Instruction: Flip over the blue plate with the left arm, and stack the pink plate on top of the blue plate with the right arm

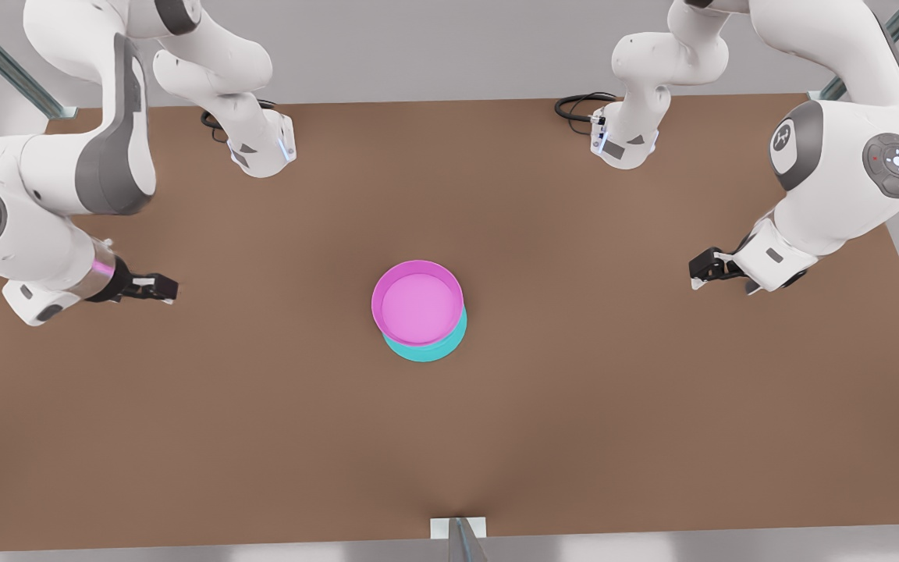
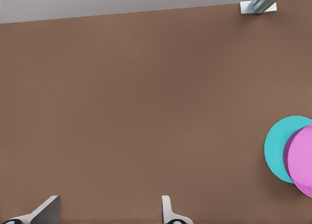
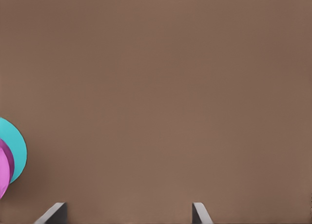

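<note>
The pink plate (image 1: 417, 303) rests rim-up on top of the blue plate (image 1: 428, 350) at the middle of the table, shifted slightly so a turquoise crescent shows at the near side. My left gripper (image 1: 698, 273) hovers open far off at the front view's right, nothing between its fingers. In the left wrist view its fingertips (image 2: 168, 212) stand wide apart, with the blue plate (image 2: 278, 148) and pink plate (image 2: 301, 160) at the picture's edge. My right gripper (image 1: 168, 290) is open at the front view's left. Its wrist view shows spread fingertips (image 3: 200, 213), the blue plate (image 3: 17, 151) and the pink plate (image 3: 3, 170).
The brown table (image 1: 262, 406) spreads wide around the stack. Both arm bases (image 1: 262, 152) (image 1: 625, 144) stand at the far edge with black cables. A metal post (image 1: 459, 537) rises at the near edge's middle, also the metal post (image 2: 259, 2) in the left wrist view.
</note>
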You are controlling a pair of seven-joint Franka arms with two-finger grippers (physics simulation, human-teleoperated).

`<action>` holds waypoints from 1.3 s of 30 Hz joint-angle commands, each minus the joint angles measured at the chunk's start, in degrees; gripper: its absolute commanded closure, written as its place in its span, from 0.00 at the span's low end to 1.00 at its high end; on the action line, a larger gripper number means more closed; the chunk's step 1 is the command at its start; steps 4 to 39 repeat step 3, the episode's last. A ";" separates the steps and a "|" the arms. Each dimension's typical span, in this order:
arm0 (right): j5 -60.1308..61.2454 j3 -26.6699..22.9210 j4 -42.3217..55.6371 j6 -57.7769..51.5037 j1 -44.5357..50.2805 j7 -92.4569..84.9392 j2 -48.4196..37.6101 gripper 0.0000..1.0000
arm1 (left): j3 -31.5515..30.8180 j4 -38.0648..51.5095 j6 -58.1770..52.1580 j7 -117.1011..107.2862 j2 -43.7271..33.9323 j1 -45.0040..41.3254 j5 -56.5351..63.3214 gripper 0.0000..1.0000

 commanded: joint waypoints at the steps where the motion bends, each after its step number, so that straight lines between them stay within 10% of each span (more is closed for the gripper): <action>1: 0.00 -0.07 0.14 -0.01 0.13 0.00 0.02 0.00 | 0.00 0.00 0.00 0.00 0.00 0.00 0.05 0.00; 39: -0.09 0.01 0.05 -0.01 0.13 0.00 0.10 0.00 | 0.00 0.00 0.00 -0.26 0.00 0.00 -0.04 0.00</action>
